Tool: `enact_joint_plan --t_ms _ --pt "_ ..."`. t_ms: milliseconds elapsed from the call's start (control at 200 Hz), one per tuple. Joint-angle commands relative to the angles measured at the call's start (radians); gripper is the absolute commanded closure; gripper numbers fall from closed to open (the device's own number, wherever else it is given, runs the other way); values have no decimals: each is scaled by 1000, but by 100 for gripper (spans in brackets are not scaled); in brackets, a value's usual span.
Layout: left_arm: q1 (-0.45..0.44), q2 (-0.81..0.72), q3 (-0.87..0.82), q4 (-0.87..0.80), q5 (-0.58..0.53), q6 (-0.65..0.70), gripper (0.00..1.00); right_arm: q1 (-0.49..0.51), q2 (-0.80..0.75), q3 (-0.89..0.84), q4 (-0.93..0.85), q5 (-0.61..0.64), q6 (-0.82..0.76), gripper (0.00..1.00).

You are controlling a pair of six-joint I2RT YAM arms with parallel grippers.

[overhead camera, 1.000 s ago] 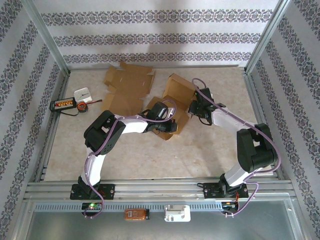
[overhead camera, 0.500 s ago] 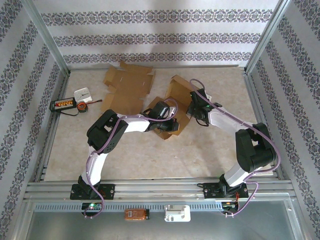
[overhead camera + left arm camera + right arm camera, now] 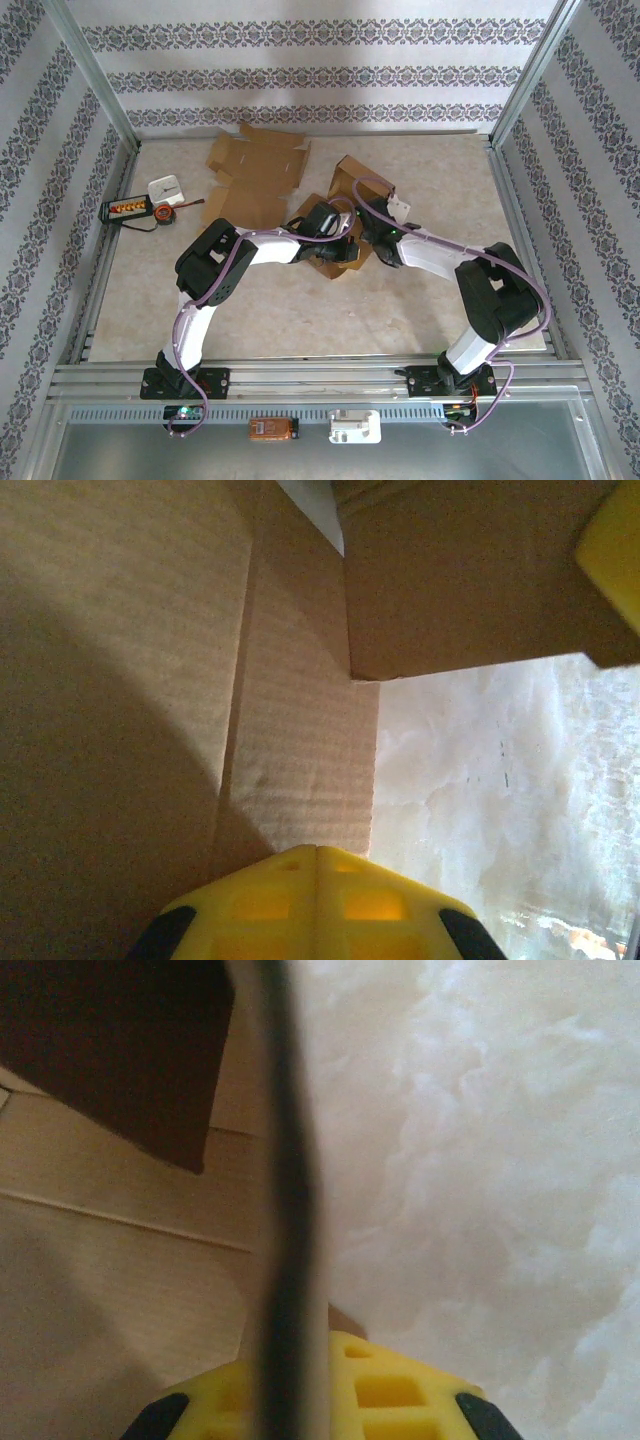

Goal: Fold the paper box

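The paper box (image 3: 348,178) is brown cardboard, partly folded, at mid-table with one wall standing at its far right. My left gripper (image 3: 345,252) rests at the box's near edge. Seen from the left wrist, its yellow fingers (image 3: 318,852) are shut together, tips against a cardboard flap (image 3: 300,740), with nothing between them. My right gripper (image 3: 368,232) has reached in from the right, close to the left one. From the right wrist, a dark panel edge (image 3: 287,1210) of the box runs straight between its yellow fingertips (image 3: 300,1360). They are slightly open around that flap, with more cardboard (image 3: 100,1260) to its left.
Flat unfolded cardboard sheets (image 3: 255,165) lie at the back of the table. A white square device (image 3: 167,190), a black and orange tool (image 3: 128,209) and a small orange item (image 3: 163,213) sit at the left edge. Metal frame posts (image 3: 95,70) and patterned walls surround the table.
My right gripper has moved left toward the left gripper, and the box's right wall has shifted inward. The left arm has barely shifted.
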Motion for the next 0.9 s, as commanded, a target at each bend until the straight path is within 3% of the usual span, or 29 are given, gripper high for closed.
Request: enact_joint_plan --t_ms 0,225,375,490,600,715,894 --pt "1 -41 -31 44 -15 -23 91 14 0 -71 80 57 20 90" --pt "13 -189 -98 27 -107 2 69 15 -12 -87 94 61 -10 92" --pt "39 -340 -153 -69 -285 49 67 14 -11 -82 88 63 -31 92" --pt "115 -403 -83 -239 -353 26 65 15 -12 -85 90 59 -53 92" --pt "202 -399 45 -344 -294 27 56 16 -7 -79 97 44 -121 92" --pt "257 -367 196 -413 -218 114 35 18 9 -60 98 0 -222 93" --pt "307 -174 519 -657 -62 165 17 18 14 -50 96 1 -298 94"
